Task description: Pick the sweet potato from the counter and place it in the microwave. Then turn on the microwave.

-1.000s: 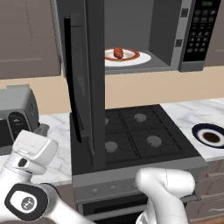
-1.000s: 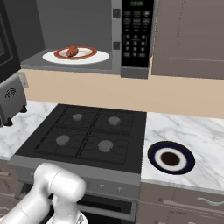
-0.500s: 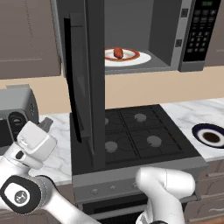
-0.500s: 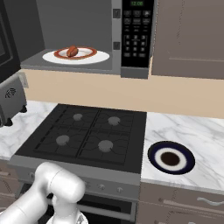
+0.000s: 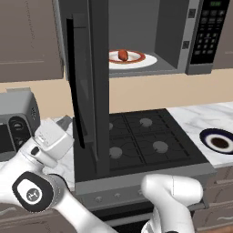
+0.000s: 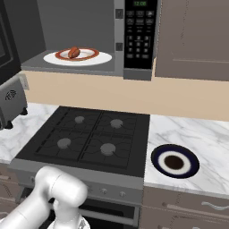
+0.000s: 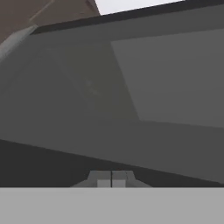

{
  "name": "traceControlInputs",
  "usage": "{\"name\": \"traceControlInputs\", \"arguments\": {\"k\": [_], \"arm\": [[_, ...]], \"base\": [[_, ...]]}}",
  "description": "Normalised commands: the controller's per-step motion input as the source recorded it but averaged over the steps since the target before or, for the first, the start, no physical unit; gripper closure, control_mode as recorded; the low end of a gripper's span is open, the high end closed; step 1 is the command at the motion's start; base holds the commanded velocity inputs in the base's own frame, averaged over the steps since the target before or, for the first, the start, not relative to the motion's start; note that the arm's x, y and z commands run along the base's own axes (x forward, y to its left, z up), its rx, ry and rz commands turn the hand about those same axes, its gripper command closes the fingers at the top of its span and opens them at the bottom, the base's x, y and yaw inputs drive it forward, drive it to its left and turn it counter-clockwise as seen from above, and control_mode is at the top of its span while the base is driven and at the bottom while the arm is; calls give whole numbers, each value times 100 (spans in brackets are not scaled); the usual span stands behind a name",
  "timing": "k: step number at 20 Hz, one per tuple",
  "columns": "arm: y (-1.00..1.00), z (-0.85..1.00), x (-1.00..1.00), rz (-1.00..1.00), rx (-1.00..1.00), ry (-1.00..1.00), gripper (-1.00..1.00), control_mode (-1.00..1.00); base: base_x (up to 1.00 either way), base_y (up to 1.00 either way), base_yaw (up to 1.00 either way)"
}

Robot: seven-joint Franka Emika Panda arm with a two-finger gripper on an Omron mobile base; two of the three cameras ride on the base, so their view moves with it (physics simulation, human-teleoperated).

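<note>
- The two-finger gripper [image 7: 112, 178] has its small light grey tips pressed together with no gap between them, and nothing sits between them; it holds nothing.
- In the hand view, the closed tips face a broad dark grey panel, the microwave door [image 7: 131, 96]; whether they touch it cannot be told.
- From the left base view, the white hand sits low on the left, just left of the open door [image 5: 88, 86], which swings out toward the near side over the black four-burner stovetop [image 5: 141, 141].
- The large dark grey microwave [image 6: 89, 31] stands open above the stovetop, with its black keypad panel [image 6: 139, 33] on the right.
- Inside it lies a white round plate with a red ring [image 6: 96, 58], and the small reddish-brown sweet potato [image 6: 74, 52] rests on the middle of that plate.
- On the white marble-look counter [image 6: 197, 134], right of the stovetop, lies a dark blue round dish with a white ring and a brown centre [image 6: 174, 161].
- A small silver toaster oven [image 5: 16, 123] stands on the counter at the far left.
</note>
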Motion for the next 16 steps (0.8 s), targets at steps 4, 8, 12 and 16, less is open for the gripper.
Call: {"name": "traceControlInputs", "arguments": {"k": [4,8,12,16], "arm": [[-57,37,-12,-5,0,-1,100,-100],[-58,43,-21,-3,0,-4,100,-100],[-61,41,-23,-1,0,-3,100,-100],[-70,36,-19,0,0,0,100,-100]], "base": [[0,0,0],[0,0,0],[0,0,0],[0,0,0]]}}
